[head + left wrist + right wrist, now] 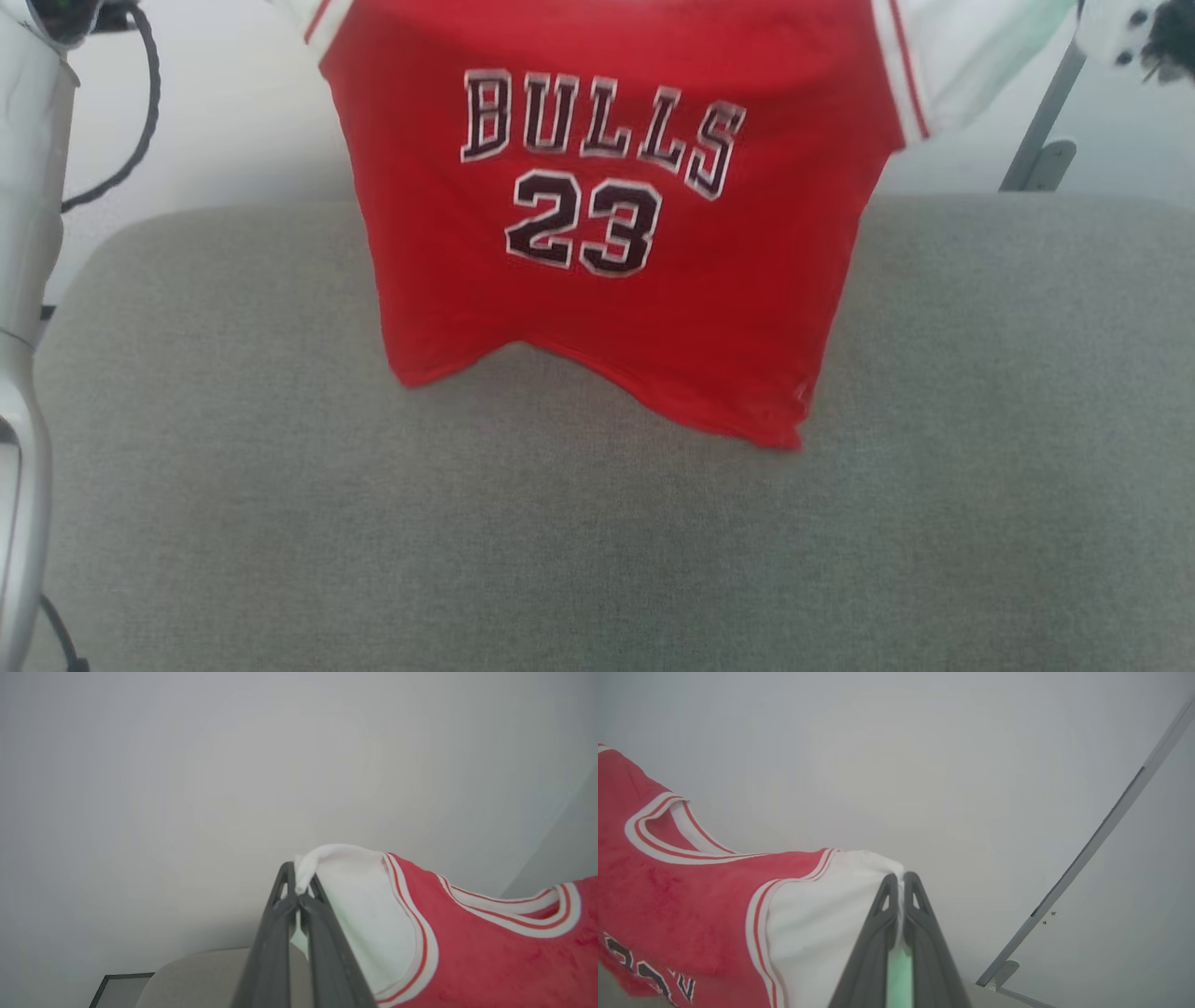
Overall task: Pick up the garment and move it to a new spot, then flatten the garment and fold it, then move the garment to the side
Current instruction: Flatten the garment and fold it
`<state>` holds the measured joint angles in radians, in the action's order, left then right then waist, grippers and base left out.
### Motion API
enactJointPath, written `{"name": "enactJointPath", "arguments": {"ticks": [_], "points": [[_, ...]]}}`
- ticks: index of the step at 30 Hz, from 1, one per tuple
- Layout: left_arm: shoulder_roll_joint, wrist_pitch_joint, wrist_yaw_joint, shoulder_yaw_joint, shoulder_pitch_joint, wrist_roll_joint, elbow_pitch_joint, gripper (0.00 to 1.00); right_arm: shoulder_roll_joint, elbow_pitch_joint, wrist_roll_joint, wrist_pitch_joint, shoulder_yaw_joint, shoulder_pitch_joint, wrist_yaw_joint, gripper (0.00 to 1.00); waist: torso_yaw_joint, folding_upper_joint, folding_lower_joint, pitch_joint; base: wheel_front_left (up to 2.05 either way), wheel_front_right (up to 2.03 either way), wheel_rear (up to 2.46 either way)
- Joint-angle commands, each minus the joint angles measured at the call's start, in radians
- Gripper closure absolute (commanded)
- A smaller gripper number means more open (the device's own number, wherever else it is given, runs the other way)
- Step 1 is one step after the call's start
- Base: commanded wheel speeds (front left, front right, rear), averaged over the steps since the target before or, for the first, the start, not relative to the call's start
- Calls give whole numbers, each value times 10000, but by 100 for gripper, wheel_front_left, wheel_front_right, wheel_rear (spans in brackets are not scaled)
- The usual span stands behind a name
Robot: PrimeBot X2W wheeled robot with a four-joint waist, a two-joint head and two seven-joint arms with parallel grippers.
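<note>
A wide grey padded surface point(597, 560) lies below. Above it the garment point(607, 233) hangs spread, print facing the camera; whether its hem touches the padding is unclear. The left gripper point(299, 883) and right gripper point(901, 879) each pinch a white sleeve. It looks lifted; laying down, flattening, folding and setting aside remain.

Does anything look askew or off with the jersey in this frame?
Mildly askew: the jersey hangs unevenly over the grey cushion, its hem corner on the robot's right sagging lower and the BULLS lettering sloping that way. The left hand and right hand are each shut on a white sleeve. No damage visible.
</note>
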<state>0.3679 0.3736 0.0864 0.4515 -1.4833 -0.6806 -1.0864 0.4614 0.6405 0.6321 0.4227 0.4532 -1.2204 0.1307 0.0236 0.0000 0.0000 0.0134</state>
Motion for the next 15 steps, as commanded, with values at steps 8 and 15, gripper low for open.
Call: {"name": "enactJointPath", "arguments": {"ticks": [8, 15], "points": [[-78, -2392, -147, -38, -1296, 442, 261, 100, -202, 1596, -1065, -2013, 346, -1889, 2, 100, -105, 0, 0, 1956, 0, 0, 0], [-221, -4582, -233, -48, -2848, 801, 100, 100, -555, 3074, -2426, -4959, 105, -3751, 0, 100, -91, 0, 0, 3665, 0, 0, 0]]}}
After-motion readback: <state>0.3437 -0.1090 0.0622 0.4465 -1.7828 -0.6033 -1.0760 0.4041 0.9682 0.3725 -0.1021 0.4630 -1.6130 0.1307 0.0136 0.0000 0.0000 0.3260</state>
